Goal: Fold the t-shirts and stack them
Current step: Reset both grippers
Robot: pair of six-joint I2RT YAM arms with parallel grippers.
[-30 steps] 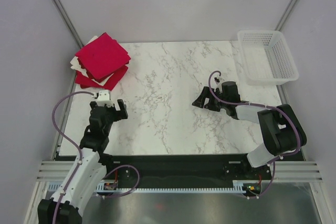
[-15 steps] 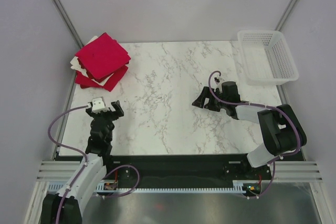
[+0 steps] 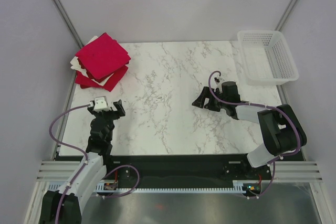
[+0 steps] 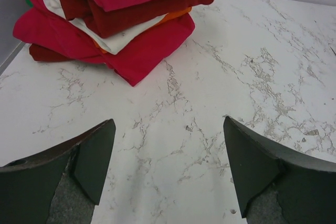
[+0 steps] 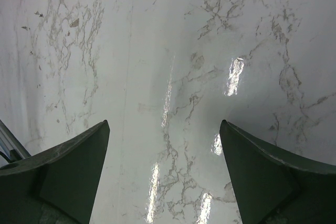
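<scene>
1. I see the stack of folded soft-fabric t-shirts (image 3: 101, 62) in the upper left of the overhead view, on the corner of the white marble-patterned tabletop (image 3: 168, 124). A bright crimson shirt lies on top, with cream and darker red layers fanned out under it.
2. My left gripper (image 3: 107, 109) sits at lower left of that view, below the stack and apart from it. Its jaws are spread wide and nothing is between them.
3. Through the left wrist camera the stack fills the upper left, and the dark fingers (image 4: 92, 156) frame bare marble from the bottom corners.
4. My right gripper (image 3: 201, 99) lies right of centre, low over the tabletop. It is also spread wide and empty, and its own camera shows only glossy marble between the fingers.
5. I see the white plastic lattice basket (image 3: 272, 80) at upper right, well apart from both grippers.
</scene>
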